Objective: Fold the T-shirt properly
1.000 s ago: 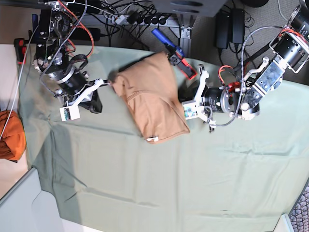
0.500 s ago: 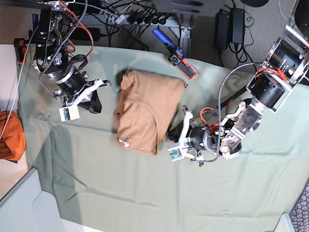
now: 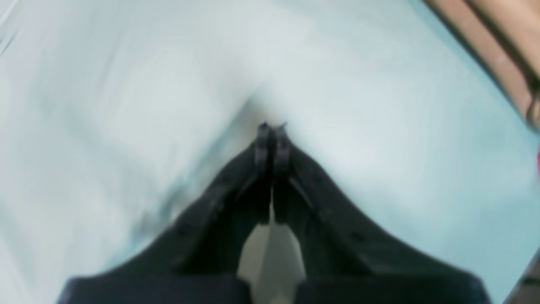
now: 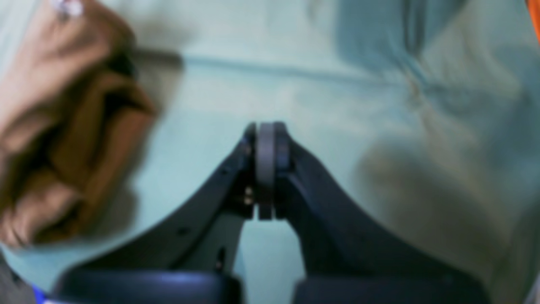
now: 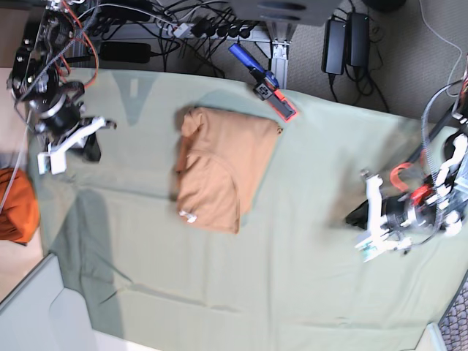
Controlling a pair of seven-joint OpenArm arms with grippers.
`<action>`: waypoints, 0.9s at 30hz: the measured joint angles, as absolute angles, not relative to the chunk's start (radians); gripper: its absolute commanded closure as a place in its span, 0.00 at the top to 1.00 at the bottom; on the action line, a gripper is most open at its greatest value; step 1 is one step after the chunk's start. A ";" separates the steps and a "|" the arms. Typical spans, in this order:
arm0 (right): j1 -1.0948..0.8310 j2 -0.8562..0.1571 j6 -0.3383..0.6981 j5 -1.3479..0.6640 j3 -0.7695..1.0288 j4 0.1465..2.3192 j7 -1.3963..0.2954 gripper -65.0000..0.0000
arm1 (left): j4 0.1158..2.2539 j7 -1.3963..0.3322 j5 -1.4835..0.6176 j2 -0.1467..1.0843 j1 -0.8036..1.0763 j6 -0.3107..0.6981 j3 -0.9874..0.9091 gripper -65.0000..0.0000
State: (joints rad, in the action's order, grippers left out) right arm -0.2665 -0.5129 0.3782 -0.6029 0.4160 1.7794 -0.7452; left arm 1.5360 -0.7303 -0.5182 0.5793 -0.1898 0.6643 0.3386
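The tan-orange T-shirt lies folded in a compact block on the pale green sheet, its small white tag at the lower left corner. My left gripper is at the right of the base view, well away from the shirt; in the left wrist view it is shut and empty over the sheet, with a shirt edge at the top right. My right gripper is at the far left; in the right wrist view it is shut and empty, with the shirt blurred on the left.
A brighter orange cloth bundle lies off the sheet's left edge. A blue and red tool lies at the sheet's back edge near the shirt. Cables and power bricks run along the back.
The folded shirt was pushed round on the sheet, and now lies still. Both grippers have let go and drawn away: the left arm far to the right, the right arm to the left.
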 measured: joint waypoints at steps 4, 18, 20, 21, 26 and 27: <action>-0.370 -0.558 0.379 -0.625 0.429 1.781 -0.752 0.00 | 1.655 -0.779 -0.576 0.652 -0.016 0.667 0.184 0.00; -0.714 -0.582 0.379 -0.675 0.456 1.796 -0.752 0.00 | 1.941 -0.828 -0.737 0.698 0.560 0.691 -0.188 0.00; -0.769 -0.578 0.379 -0.678 0.456 1.795 -0.753 0.00 | 1.937 -0.827 -0.731 0.686 0.627 0.691 -0.188 0.00; -0.791 -0.578 0.378 -0.682 0.456 1.795 -0.754 0.00 | 1.932 -0.823 -0.728 0.672 0.653 0.690 -0.189 0.00; -0.862 -0.581 0.378 -0.685 0.456 1.790 -0.735 0.00 | 1.814 -0.800 -0.725 0.576 0.700 0.692 -0.189 0.00; -0.870 -0.581 0.378 -0.686 0.456 1.781 -0.732 0.00 | 1.773 -0.798 -0.716 0.552 0.698 0.692 -0.189 0.00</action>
State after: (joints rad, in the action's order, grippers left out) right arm -0.8703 -0.5812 0.3782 -0.6861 0.4557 1.7805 -0.7322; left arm 1.7733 -0.7979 -0.7158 0.5518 0.6975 0.6922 -0.1894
